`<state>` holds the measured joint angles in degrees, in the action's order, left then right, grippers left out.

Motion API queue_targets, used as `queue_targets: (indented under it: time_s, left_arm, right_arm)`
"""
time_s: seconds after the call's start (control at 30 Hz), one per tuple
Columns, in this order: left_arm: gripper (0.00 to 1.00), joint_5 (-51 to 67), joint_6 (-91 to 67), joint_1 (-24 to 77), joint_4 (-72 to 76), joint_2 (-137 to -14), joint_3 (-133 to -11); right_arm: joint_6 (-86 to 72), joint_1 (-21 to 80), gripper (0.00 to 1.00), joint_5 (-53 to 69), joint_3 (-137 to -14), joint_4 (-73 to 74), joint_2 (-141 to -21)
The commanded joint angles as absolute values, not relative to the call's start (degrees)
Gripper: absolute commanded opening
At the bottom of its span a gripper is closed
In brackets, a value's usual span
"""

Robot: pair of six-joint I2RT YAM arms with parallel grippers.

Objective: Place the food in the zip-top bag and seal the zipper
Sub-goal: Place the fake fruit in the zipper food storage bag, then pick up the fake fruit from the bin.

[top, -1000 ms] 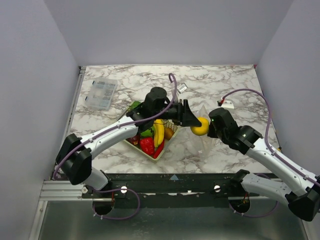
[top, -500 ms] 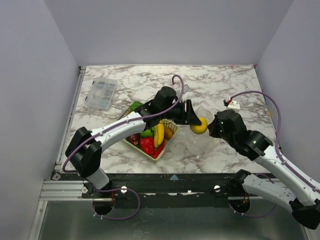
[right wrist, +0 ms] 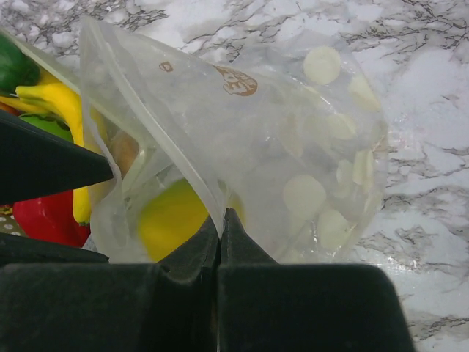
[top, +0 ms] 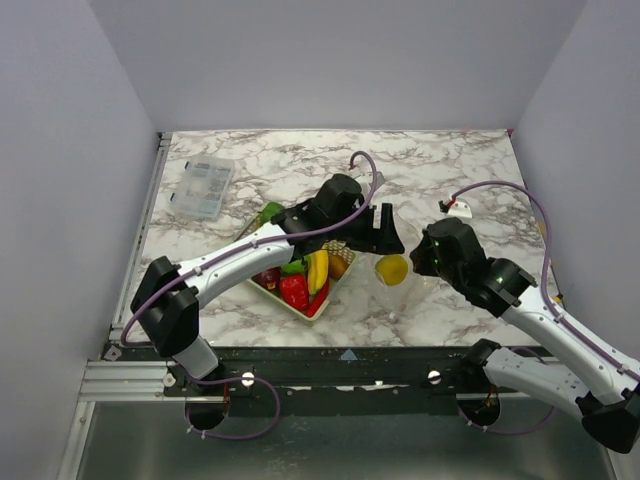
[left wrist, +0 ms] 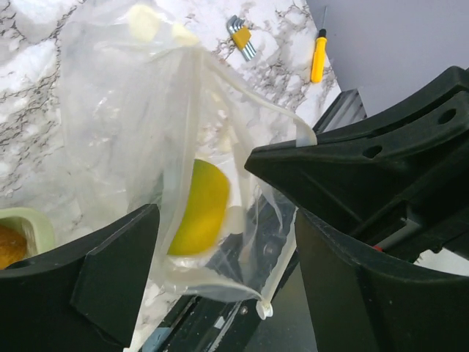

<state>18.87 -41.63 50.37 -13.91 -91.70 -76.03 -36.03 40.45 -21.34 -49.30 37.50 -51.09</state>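
Note:
The zip-top bag (top: 400, 262) stands open between my grippers, right of the basket. A yellow-and-green mango (top: 391, 269) lies inside it, free of both grippers. It shows through the plastic in the left wrist view (left wrist: 199, 209) and the right wrist view (right wrist: 170, 220). My left gripper (top: 387, 232) is open and empty above the bag's mouth (left wrist: 220, 242). My right gripper (top: 424, 256) is shut on the bag's mouth edge (right wrist: 221, 218), on the zipper (right wrist: 146, 103). Bananas (top: 317, 268), a red pepper (top: 293, 291) and other food lie in the mesh basket (top: 313, 309).
A clear compartment box (top: 203, 187) lies at the back left. A small white object (top: 456, 208) sits behind my right arm. Hex keys (left wrist: 240, 37) and a yellow screwdriver (left wrist: 318, 59) lie near the table's right edge.
My left gripper has opened and let go of the mango, which has dropped into the bag. My right gripper has kept its hold on the bag's edge and shifted slightly left.

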Motion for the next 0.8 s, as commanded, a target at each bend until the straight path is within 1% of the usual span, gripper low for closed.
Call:
queue_targets:
  time_s: [0.0,0.13,0.4,0.5,0.6,0.77]
  left_arm:
    - [0.78,17.75,-37.73,50.45,-16.06,-87.80,-75.59]
    - [0.80,18.29,-35.38,50.45,-16.81,-85.20,-75.18]
    - [0.78,16.68,-30.35,50.45,-20.49,-81.74,-74.76]
    - [0.78,15.24,-28.47,50.15,-21.14,-79.85,-74.27]
    - [0.79,14.31,-27.78,48.63,-22.89,-78.51,-74.08]
    - [0.81,13.85,-27.99,44.40,-22.72,-75.57,-69.86]
  right_arm:
    - [-36.73,40.63,0.01,-22.10,-48.38,37.14,-49.82]
    - [-36.83,40.64,0.01,-22.31,-49.30,37.64,-50.01]
    - [-38.28,40.64,0.01,-24.25,-51.55,39.99,-49.72]
    - [-39.45,40.67,0.01,-27.05,-52.46,42.34,-49.41]
    - [-40.67,40.61,0.01,-29.86,-53.27,44.81,-49.19]
    - [-40.84,40.61,0.01,-31.33,-52.74,45.44,-47.67]
